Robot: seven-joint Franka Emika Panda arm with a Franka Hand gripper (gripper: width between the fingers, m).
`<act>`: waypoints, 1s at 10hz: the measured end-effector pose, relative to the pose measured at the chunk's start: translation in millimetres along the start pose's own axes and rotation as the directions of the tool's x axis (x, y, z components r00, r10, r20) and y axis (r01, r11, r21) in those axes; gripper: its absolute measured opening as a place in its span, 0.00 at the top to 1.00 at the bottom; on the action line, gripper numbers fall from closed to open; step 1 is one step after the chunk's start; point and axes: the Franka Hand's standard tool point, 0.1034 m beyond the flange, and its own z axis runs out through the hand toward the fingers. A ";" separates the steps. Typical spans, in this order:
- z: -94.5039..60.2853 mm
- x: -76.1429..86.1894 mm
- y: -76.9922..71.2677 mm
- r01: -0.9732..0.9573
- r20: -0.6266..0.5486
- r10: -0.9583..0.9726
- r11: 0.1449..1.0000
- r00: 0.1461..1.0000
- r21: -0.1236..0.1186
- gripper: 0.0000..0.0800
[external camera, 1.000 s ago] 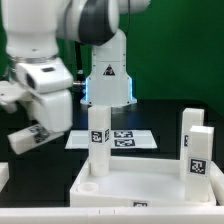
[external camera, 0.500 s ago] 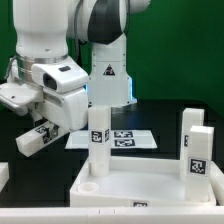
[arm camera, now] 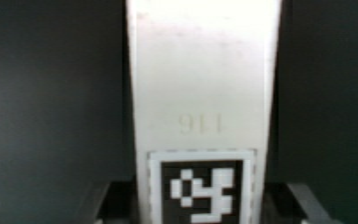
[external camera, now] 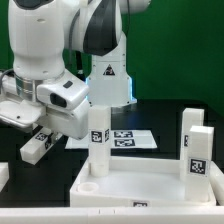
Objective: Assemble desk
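Note:
My gripper [external camera: 47, 131] is shut on a white desk leg [external camera: 37, 148] and holds it tilted above the black table at the exterior view's left. In the wrist view the leg [arm camera: 202, 90] fills the middle, its tag between my fingers [arm camera: 115, 203], with the gripper [arm camera: 202, 200] closed around it. The white tabletop panel [external camera: 140, 190] lies at the front. One leg [external camera: 98, 138] stands upright at its left back corner and two more legs stand at its right side.
The marker board [external camera: 128, 140] lies flat behind the tabletop panel. The robot base [external camera: 108, 75] stands behind it. A white part [external camera: 3, 178] shows at the left edge, cut off by the frame.
The arm has swung toward the exterior view's right and come lower. The held leg has turned to point more toward the exterior camera and sits closer to the table.

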 end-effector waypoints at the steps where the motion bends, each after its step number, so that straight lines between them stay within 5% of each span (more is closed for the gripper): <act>1: 0.2 -0.4 -1.9 0.003 0.002 -0.003 1.000 1.000 0.006 0.64; 3: 0.7 -0.6 -3.6 -0.012 0.001 0.012 1.000 1.000 0.008 0.64; 4: 0.8 -0.7 -4.4 -0.041 0.002 0.041 0.999 0.999 0.008 0.39; 5: -1.0 -1.2 -7.0 -0.058 0.002 0.058 0.998 0.998 0.005 0.25; 8: -42.0 -9.2 -28.8 -0.362 0.065 0.366 0.930 0.928 -0.065 0.20; 10: -45.5 -14.4 -22.3 -0.551 0.099 0.559 0.829 0.823 -0.093 0.19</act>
